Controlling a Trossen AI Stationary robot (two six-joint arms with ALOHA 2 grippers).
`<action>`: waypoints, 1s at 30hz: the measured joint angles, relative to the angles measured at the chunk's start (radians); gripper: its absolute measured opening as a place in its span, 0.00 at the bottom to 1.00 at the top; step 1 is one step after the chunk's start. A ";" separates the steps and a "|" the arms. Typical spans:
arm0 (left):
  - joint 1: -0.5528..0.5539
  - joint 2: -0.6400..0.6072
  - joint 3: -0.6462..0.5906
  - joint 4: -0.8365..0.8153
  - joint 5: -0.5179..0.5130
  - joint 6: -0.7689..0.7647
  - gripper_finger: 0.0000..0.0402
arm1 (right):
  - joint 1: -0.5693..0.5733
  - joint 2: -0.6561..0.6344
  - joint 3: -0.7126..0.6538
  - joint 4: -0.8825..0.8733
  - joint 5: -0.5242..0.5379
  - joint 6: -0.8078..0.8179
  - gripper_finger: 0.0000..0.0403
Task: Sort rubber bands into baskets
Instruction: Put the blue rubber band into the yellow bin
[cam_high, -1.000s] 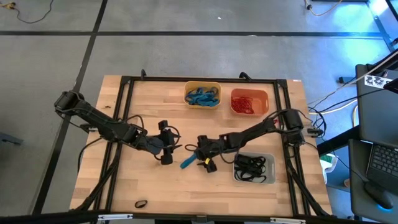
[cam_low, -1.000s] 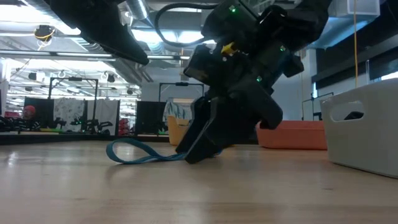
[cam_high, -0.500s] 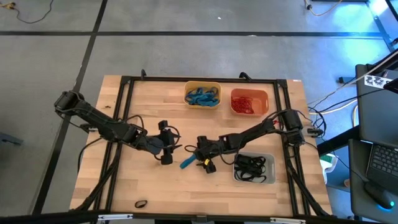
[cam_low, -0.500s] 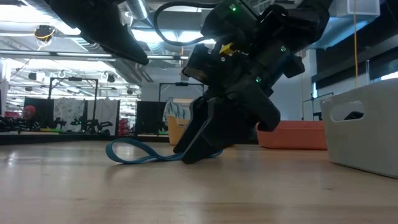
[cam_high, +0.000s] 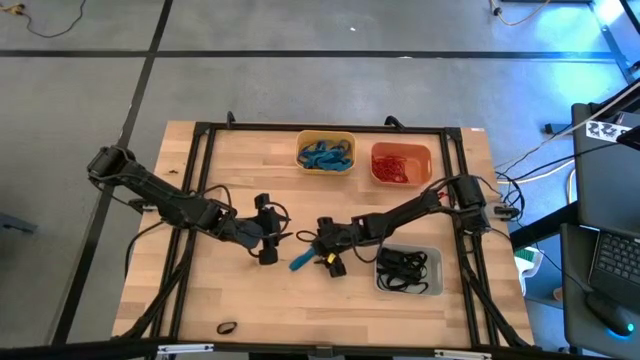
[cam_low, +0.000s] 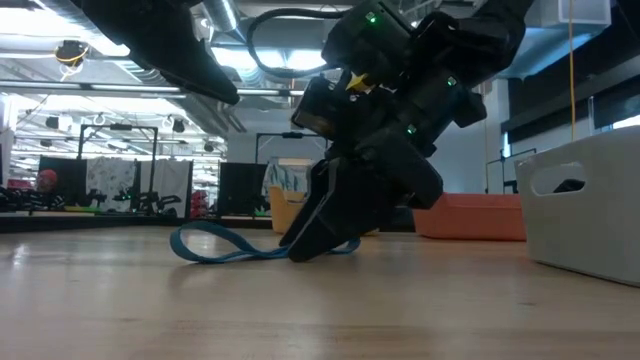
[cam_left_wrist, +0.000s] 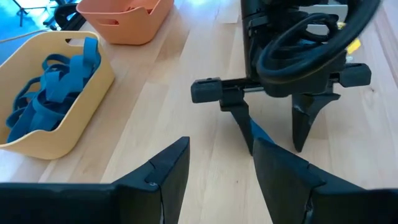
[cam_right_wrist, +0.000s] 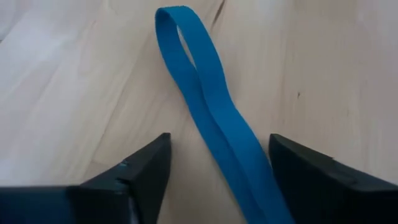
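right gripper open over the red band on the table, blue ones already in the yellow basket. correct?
Not quite: the band between the right gripper's open fingers is blue, not red, as the right wrist view shows. The rest holds: it lies on the table, and blue bands are in the yellow basket.

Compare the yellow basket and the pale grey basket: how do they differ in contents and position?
The yellow basket holds blue rubber bands; the pale grey basket holds black rubber bands. The yellow basket sits at the table's far edge beside the orange basket; the pale grey basket sits nearer, on the right side, just beyond the right gripper. The yellow basket is opaque and vivid, the pale grey basket pale. Both are small rectangular tubs with rounded corners.
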 joint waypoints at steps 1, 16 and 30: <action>0.000 0.000 0.000 0.000 0.000 -0.001 0.44 | -0.004 0.000 0.000 -0.003 -0.009 0.004 0.64; 0.000 0.000 0.000 0.000 0.000 -0.001 0.44 | -0.007 -0.001 0.000 -0.016 0.047 -0.034 0.03; 0.000 0.000 0.000 0.000 0.000 -0.002 0.44 | -0.009 -0.045 -0.006 -0.067 0.098 -0.044 0.02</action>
